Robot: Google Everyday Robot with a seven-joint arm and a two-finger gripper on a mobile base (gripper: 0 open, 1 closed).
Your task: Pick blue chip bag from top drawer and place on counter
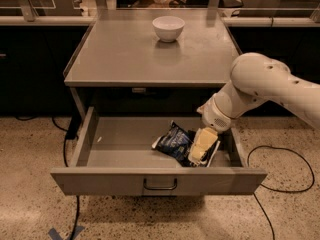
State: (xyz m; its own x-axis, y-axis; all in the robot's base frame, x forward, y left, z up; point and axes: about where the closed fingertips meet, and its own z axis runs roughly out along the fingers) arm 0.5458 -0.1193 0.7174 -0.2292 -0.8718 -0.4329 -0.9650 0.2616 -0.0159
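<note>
Nearest to us is the speckled floor (30,214), with a scrap of blue tape (60,232) at the bottom edge and a dark cable (280,186) looping away on the right. Above it stands the flat front of the top drawer (100,180), which is pulled fully out, its small dark handle (160,185) in the middle of the panel.

Inside the drawer, towards the right half, we see the blue chip bag (173,140) lying crumpled on the drawer floor, its white lettering facing up. The claw (203,147) reaches down into the drawer at the bag's right end, touching it, with dark foil showing around and under its pale tip. Most of the bag spreads out to the left of the claw. We cannot tell whether the claw is spread, pressed together or pinching the bag.

From the claw the white arm (260,81) rises up and out past the drawer's right side, then runs off the right edge.

Beyond the drawer lies the grey worktop (125,54), and a white bowl (168,28) stands upright near its far edge, well apart from the bag. Behind that a long pale ledge (45,20) runs over dark cabinets (30,69).
</note>
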